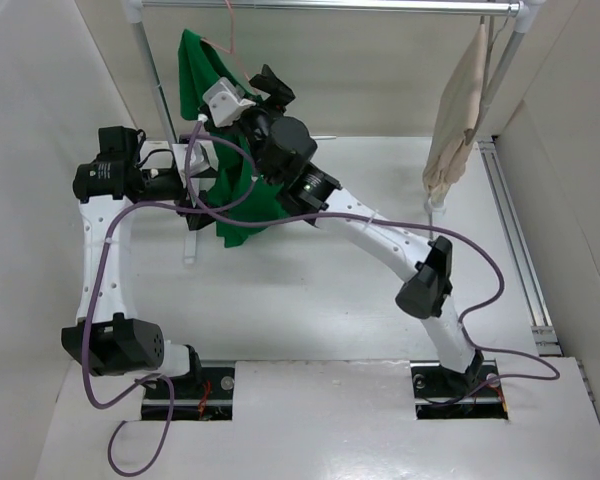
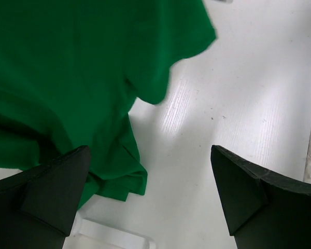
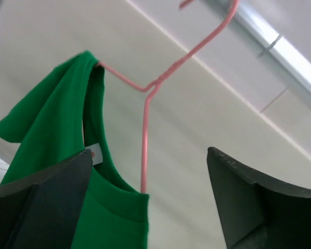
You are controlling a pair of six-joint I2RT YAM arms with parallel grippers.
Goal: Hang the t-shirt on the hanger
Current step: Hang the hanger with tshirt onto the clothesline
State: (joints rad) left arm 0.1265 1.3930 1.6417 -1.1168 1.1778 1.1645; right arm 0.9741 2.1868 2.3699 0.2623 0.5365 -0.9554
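**Status**

- The t-shirt hangs from the hanger, whose hook sits over the rail at the far side of the table.
- Both shoulders of the t-shirt are draped over the hanger arms. One hanger arm runs steeply down into the neck opening beside the label, so the hanger sits tilted.
- Right gripper: jaws spread wide, holding nothing, positioned just below the collar.
- Left gripper: jaws spread wide, nothing between them. The lower fabric lies beside 1 finger; contact cannot be confirmed.

**Hazards**

1. With the hanger tilted, the load is uneven. A pull on the lower fabric would probably slide the t-shirt off the hanger arms.
2. An upward or sideways push from the right gripper may lift the hook off the rail and drop both items.
3. Closing on the thin wire together with the collar may twist the hanger further.

**Containers**

No containers are in view. The rail carries 2 items: the hanger and a beige garment, well apart.
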